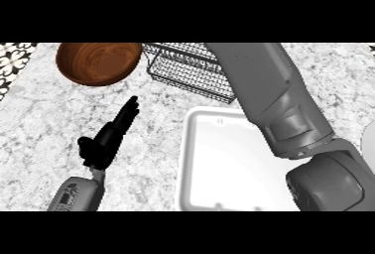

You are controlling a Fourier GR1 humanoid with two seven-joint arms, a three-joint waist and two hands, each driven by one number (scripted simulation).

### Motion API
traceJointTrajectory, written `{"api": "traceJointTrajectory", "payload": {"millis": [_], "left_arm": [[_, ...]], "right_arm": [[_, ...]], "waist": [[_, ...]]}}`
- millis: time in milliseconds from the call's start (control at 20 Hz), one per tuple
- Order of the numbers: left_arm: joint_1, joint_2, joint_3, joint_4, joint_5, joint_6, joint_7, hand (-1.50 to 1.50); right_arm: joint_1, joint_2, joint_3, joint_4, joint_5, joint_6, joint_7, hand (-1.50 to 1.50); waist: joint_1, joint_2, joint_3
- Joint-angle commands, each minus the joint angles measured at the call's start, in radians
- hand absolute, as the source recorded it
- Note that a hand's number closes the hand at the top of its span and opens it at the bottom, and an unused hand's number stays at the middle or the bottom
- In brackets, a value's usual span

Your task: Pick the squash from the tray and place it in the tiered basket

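A white tray (219, 163) lies on the counter at the lower middle, and no squash shows on its bare part. The black wire tiered basket (187, 67) stands at the back middle. My right forearm (271, 94) stretches from the lower right over the tray up to the basket and out past the top edge, so the right hand is hidden. The squash is nowhere visible. My left hand (110, 139) rests left of the tray, fingers straight and pointing up-right, holding nothing.
A brown wooden bowl (99, 62) sits at the back left beside the basket. The counter is grey-white marble (51, 119). A patterned surface (15, 52) shows at the far left corner. A pale rounded object (368, 144) peeks in at the right edge.
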Motion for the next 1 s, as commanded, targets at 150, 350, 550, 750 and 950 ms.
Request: {"api": "traceJointTrajectory", "payload": {"millis": [150, 350, 550, 750, 950], "left_arm": [[0.012, 0.009, 0.001, -0.029, 0.008, -0.016, 0.026, 0.0], [0.052, -0.009, 0.0, -0.025, -0.008, 0.01, -0.01, 0.0], [0.043, 0.001, 0.014, -0.022, -0.007, 0.009, 0.0, 0.0], [0.025, 0.008, 0.027, -0.022, 0.001, 0.005, 0.017, 0.0], [0.078, 0.013, 0.033, -0.076, 0.01, 0.01, 0.023, 0.0]], "right_arm": [[-0.048, 0.003, -0.156, 0.079, -0.174, -0.045, 0.115, -1.5], [-0.048, 0.003, -0.173, 0.075, -0.221, -0.088, 0.049, -1.5], [-0.048, -0.01, -0.143, 0.056, -0.186, -0.231, 0.025, -1.5], [-0.037, -0.069, -0.078, 0.05, -0.082, -0.406, 0.058, -1.5], [0.043, -0.172, -0.06, 0.008, -0.04, -0.487, 0.026, -1.5]], "waist": [[0.003, -0.004, 0.001], [-0.013, -0.008, 0.001], [-0.025, -0.01, 0.001], [-0.04, -0.015, 0.0], [-0.055, -0.022, 0.002]]}}
